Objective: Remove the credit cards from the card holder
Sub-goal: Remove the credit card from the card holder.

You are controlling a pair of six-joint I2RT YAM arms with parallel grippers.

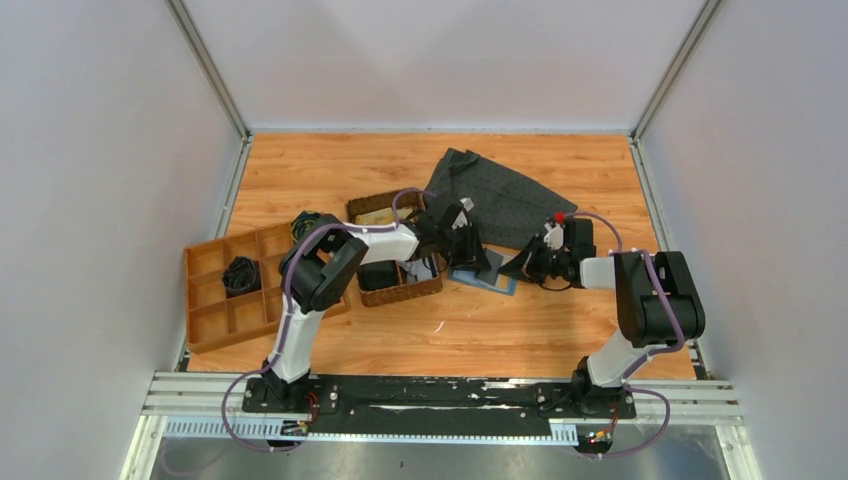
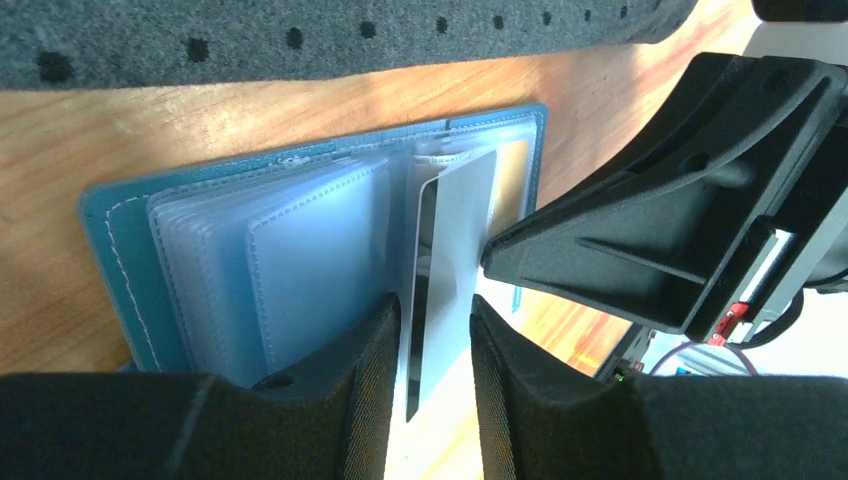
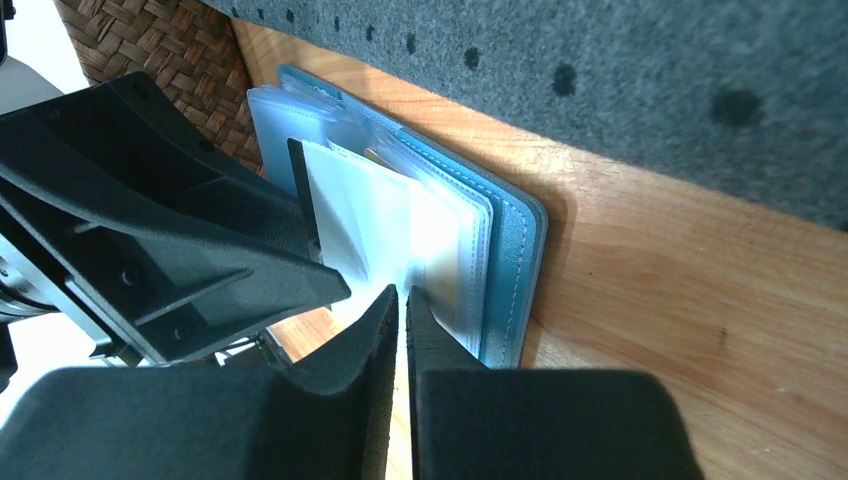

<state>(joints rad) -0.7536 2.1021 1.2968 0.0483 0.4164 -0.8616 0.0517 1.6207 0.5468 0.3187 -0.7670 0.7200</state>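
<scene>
The blue card holder lies open on the wood between my two grippers, its cover flat and its clear sleeves fanned up. A pale credit card stands on edge out of the sleeves. My left gripper is open, one finger on each side of that card, with a gap showing on one side. My right gripper comes in from the opposite side. Its jaws are pinched to a thin slit on a clear sleeve at the holder's edge.
The dark grey dotted cloth lies just behind the holder. The brown woven basket sits against its left side, under my left arm. An orange divided tray with a black item stands far left.
</scene>
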